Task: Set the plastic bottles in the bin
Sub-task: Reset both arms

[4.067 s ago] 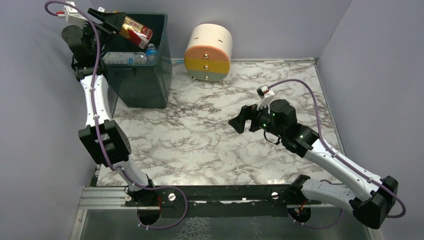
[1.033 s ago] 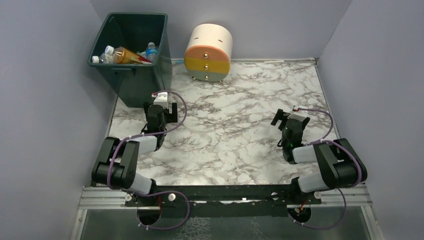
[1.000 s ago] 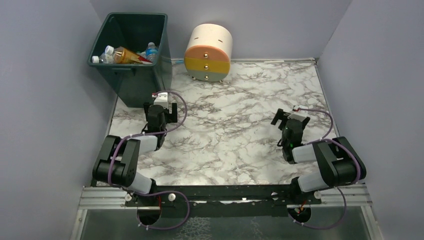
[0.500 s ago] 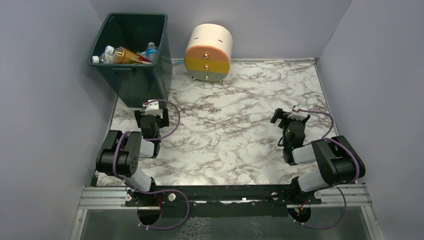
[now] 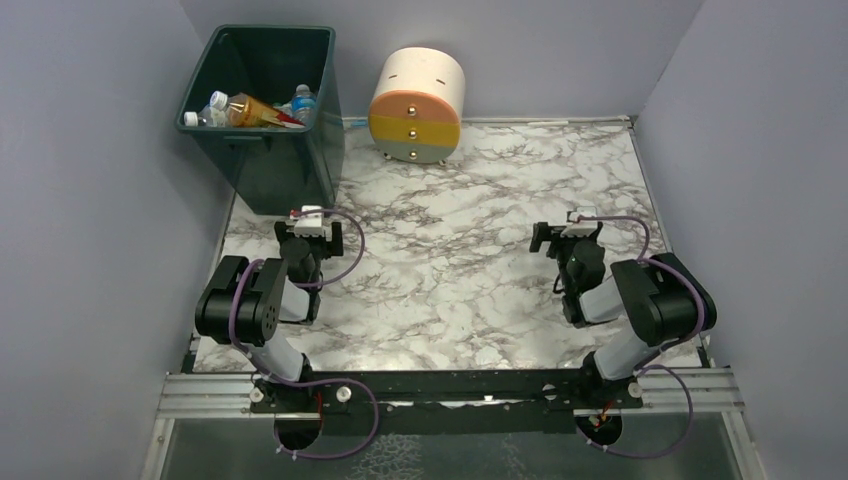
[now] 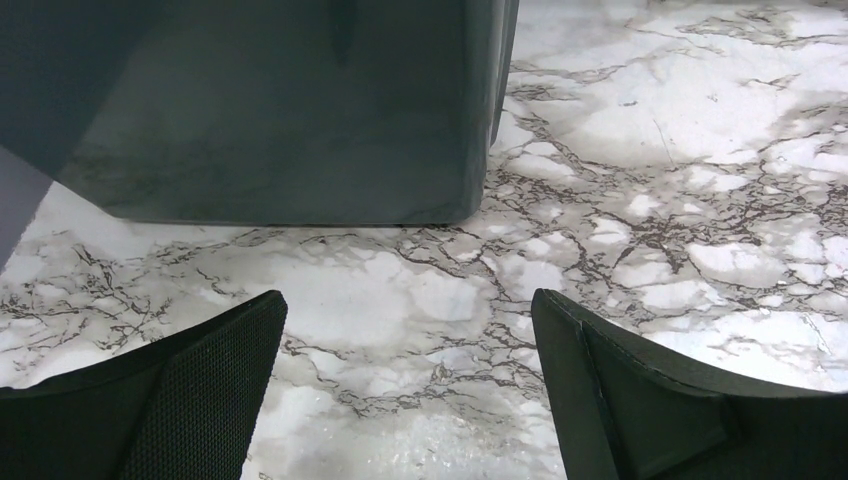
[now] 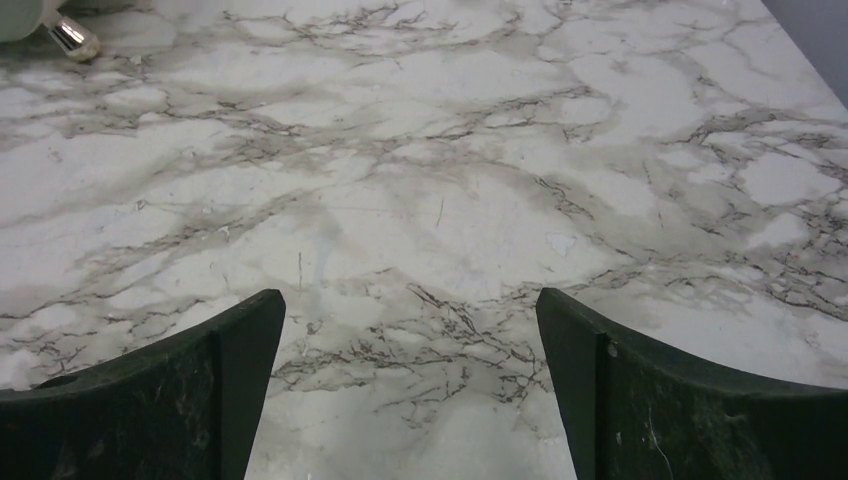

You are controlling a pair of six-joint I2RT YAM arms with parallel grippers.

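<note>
**Both hands empty, bottles in the bin**

The left hand [image 5: 310, 232] and right hand [image 5: 560, 238] hang low over the marble tabletop [image 5: 450, 280], fingers wide apart, gripping nothing. The dark green bin [image 5: 290, 165] stands just beyond the left hand. The plastic bottles [image 5: 248, 108] lie inside it, perhaps four or five.

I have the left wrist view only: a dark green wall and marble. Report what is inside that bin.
Observer: From above, the bin holds several plastic bottles, heaped at the end nearer the arms.
Operator: Give me the right claw's state.
Observer: The right claw is open with nothing between its fingers, over bare marble.
Operator: Name whatever stands beside the bin.
Observer: A round drawer unit, cream, orange-yellow and grey, stands to its right, apart from it.
</note>
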